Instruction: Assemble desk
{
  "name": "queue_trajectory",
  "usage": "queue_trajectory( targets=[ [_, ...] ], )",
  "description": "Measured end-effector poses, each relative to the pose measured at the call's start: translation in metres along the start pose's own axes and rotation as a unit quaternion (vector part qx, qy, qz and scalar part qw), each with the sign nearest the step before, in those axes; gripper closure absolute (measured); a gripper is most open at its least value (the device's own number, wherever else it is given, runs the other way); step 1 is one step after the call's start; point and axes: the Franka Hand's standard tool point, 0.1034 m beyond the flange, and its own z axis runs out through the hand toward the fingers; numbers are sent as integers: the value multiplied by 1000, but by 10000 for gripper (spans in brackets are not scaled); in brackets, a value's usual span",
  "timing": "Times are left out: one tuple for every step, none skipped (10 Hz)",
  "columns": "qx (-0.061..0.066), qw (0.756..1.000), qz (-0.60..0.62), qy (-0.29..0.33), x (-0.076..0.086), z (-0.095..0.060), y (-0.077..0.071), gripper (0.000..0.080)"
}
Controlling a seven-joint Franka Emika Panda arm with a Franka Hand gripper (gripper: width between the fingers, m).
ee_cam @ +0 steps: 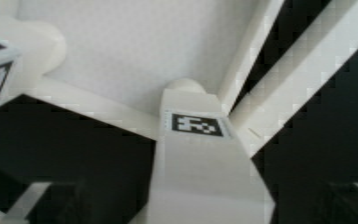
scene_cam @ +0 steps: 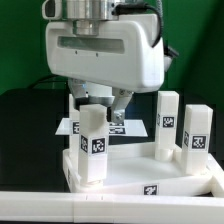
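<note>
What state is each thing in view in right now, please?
Pincer: open, above the near leg, holding nothing.
Near leg: upright at the tabletop's corner, released.
Tabletop: lying flat, rim up.
Two far legs: upright on the exterior view's right.
Marker board: flat on the table behind.

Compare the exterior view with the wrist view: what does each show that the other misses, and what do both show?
Exterior only: the gripper with its fingers apart above the near leg, two more legs standing at that view's right, and the marker board behind. Wrist only: the leg's long marked side seen at a slant from above, against dark table. Both: that marked leg on the white tabletop panel.
</note>
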Motion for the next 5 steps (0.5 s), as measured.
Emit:
queue_trajectory(
  targets=[
    [0,999,-40,0,0,-1,-1,157],
    [-2,996,-94,3,0,-1,-1,157],
    [-2,988,-152,4,0,-1,-2,151],
    [-2,979,-206,4,0,0,-1,151],
    [-3,968,-250,4,1,0,-1,150]
  ],
)
